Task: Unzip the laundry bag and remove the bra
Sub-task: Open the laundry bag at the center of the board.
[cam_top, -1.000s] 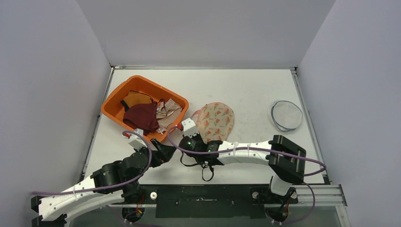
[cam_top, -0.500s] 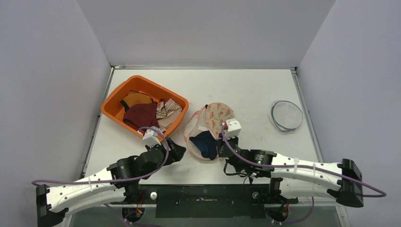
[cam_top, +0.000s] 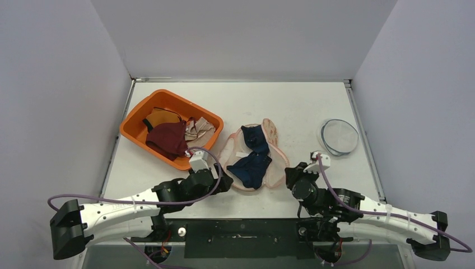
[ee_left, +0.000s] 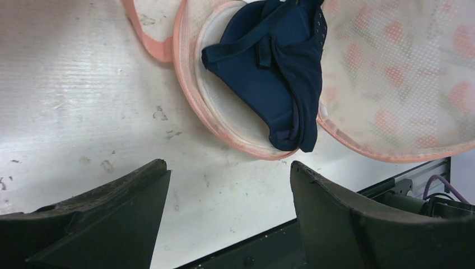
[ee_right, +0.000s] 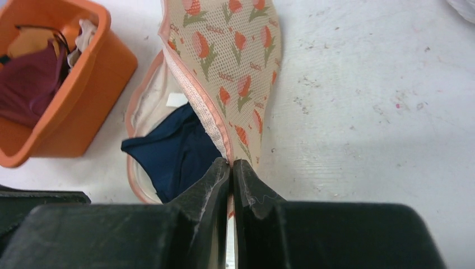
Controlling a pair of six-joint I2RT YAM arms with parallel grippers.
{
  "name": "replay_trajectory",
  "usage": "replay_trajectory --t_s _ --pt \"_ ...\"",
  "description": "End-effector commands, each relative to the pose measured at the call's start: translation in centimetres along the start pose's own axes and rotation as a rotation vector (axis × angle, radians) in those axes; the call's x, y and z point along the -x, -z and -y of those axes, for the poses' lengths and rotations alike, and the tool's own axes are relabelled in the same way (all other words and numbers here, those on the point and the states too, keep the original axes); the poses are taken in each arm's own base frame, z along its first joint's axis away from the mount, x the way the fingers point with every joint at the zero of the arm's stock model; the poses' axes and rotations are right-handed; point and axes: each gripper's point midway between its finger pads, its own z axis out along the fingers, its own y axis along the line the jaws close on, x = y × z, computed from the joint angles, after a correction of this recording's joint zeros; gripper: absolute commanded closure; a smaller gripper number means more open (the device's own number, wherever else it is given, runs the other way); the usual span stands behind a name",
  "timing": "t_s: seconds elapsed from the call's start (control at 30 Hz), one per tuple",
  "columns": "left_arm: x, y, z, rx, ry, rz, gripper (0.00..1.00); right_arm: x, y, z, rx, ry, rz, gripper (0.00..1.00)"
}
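The laundry bag [ee_right: 235, 61] was a soft, rounded mesh pouch printed with pink tulips and edged in salmon piping. It lay unzipped and spread open on the scuffed white table [ee_right: 364, 112], just right of the orange plastic tub [cam_top: 131, 120]. On the bag's pale lining lay the bra [ee_left: 274, 73], dark navy and smooth-cupped, folded over with its straps crossing. The right gripper [ee_right: 231, 163] was pinched fully together on the flap's piped edge. The left gripper [ee_left: 228, 166] stood wide apart and empty, just beside the bag's rim.
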Motion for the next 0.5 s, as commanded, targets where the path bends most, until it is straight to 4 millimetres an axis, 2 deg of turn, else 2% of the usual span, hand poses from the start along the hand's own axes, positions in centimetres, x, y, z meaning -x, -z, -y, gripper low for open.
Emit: replay_trajectory --t_s 0.0,0.1,0.13,0.17,0.23,0.3,0.37,0.47 --pt "2.5 0.2 4.9 -0.126 0.054 0.046 0.24 0.8 0.5 3.0 -0.088 -0.114 0.067 0.95" --pt "2.4 -0.2 5.2 -0.117 0.046 0.037 0.24 1.3 1.0 3.9 -0.1 -0.201 0.089 0.91" --pt "2.3 -0.3 5.4 -0.117 0.041 0.032 0.24 1.5 1.1 4.1 -0.097 -0.22 0.094 0.82" --pt "2.2 -0.5 5.4 -0.117 0.039 0.026 0.24 1.6 1.2 4.2 -0.094 -0.236 0.097 0.67" --pt "1.9 -0.8 5.5 -0.114 0.037 0.015 0.24 1.8 1.5 4.5 -0.095 -0.251 0.099 0.47" --pt "1.6 -1.0 5.6 -0.113 0.033 0.006 0.24 2.2 1.7 4.8 -0.105 -0.255 0.107 0.35" --pt "1.5 -1.1 5.6 -0.112 0.032 0.002 0.24 3.0 2.1 5.0 -0.112 -0.24 0.12 0.29" --pt "1.5 -1.3 5.5 -0.109 0.03 0.002 0.24 4.8 2.6 4.2 -0.089 -0.206 0.14 0.28"
